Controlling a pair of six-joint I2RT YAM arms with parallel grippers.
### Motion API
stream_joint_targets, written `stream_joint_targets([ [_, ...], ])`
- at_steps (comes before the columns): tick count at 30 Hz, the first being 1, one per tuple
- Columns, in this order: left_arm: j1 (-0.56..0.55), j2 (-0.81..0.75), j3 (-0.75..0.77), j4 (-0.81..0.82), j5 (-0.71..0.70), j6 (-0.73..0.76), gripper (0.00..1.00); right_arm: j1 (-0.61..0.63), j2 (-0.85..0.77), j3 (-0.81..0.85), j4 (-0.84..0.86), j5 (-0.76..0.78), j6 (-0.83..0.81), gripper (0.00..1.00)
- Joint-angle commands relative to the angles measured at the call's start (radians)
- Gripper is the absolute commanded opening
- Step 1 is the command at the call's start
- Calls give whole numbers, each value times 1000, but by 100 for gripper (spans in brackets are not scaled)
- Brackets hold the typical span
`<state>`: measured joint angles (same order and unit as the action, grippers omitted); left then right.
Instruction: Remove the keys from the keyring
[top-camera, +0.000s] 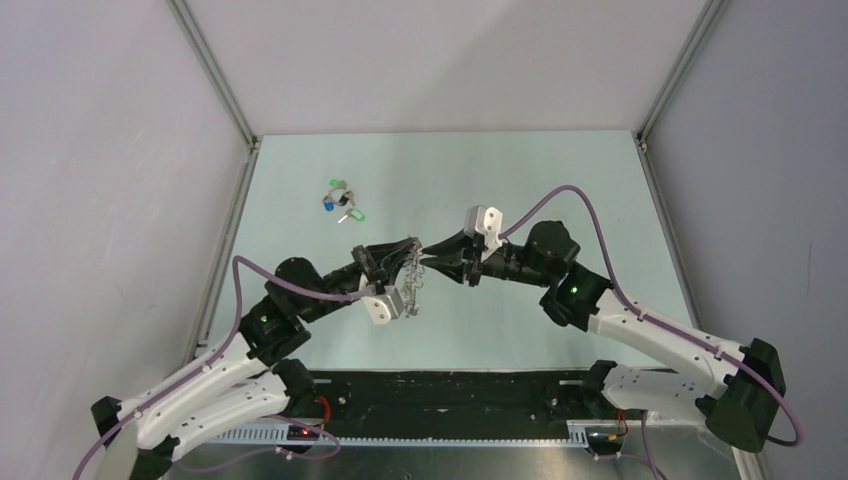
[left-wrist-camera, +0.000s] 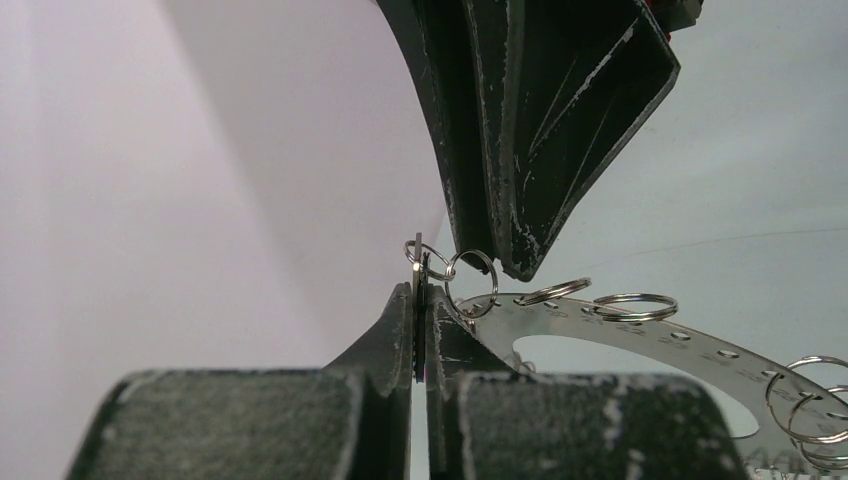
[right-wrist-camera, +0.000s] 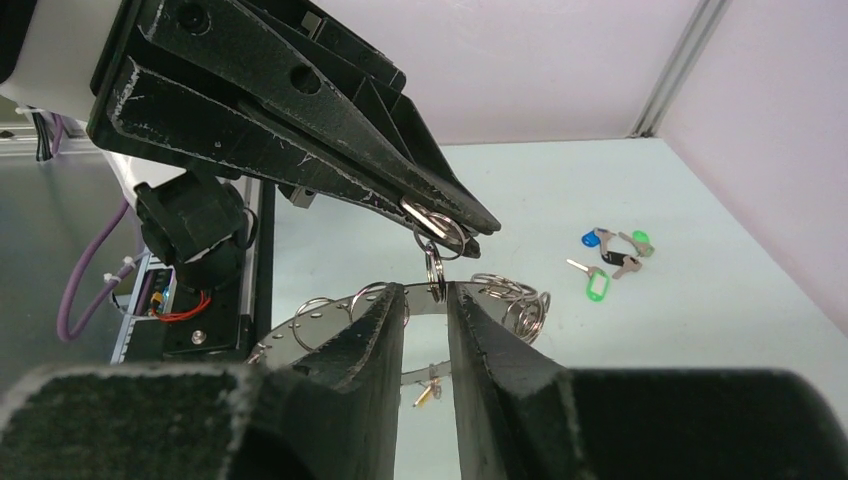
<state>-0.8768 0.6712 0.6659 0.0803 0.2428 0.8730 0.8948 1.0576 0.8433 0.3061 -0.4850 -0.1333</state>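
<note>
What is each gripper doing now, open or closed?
Left gripper: closed on the keyring.
Right gripper: slightly open around the keyring's rim.

This looks like a robot lab, a small test booth closed in on 3 sides. A pale green desk (top-camera: 520, 180) sits inside plain white walls (top-camera: 440, 60), and thin metal rails (top-camera: 213, 70) run up the corners. 2 robot arms in white and black are bolted at the near edge of the desk, the left arm (top-camera: 200, 385) and the right arm (top-camera: 660, 340). Purple cables (top-camera: 572, 188) loop along them, and bare red wires (top-camera: 322, 405) show by a base near a black strip (top-camera: 450, 385)
</note>
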Motion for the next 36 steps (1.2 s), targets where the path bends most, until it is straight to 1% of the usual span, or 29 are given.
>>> stream_joint_targets([
  [1, -4, -11, 30, 61, 16, 3, 0, 3, 7, 52, 47, -20, -3, 26],
  [3, -4, -11, 30, 61, 18, 2, 0, 4, 9, 56, 48, -22, -2, 26],
  [9, -5, -9, 30, 61, 18, 2, 0, 6, 15, 63, 49, -18, 6, 22],
  [12, -4, -7, 31, 61, 17, 2, 0, 6, 25, 66, 50, -15, 15, 18],
  [14, -4, -6, 31, 60, 18, 2, 0, 6, 30, 68, 48, -11, 21, 10],
  [15, -4, -7, 31, 60, 18, 2, 0, 7, 31, 68, 46, -7, 25, 4],
  [16, -4, -7, 30, 61, 19, 2, 0, 7, 32, 69, 44, -1, 26, 1],
  [17, -4, -7, 29, 61, 19, 2, 0, 7, 32, 69, 42, 2, 28, 0],
  [25, -4, -12, 30, 61, 10, 3, 0, 7, -29, 66, 8, 129, 64, 0],
  [31, -4, -16, 31, 61, 12, 0, 0, 6, -84, 19, 91, 301, 128, 0],
  [36, -5, -12, 32, 61, 25, -4, 0, 6, -86, 11, 147, 343, 176, 0],
])
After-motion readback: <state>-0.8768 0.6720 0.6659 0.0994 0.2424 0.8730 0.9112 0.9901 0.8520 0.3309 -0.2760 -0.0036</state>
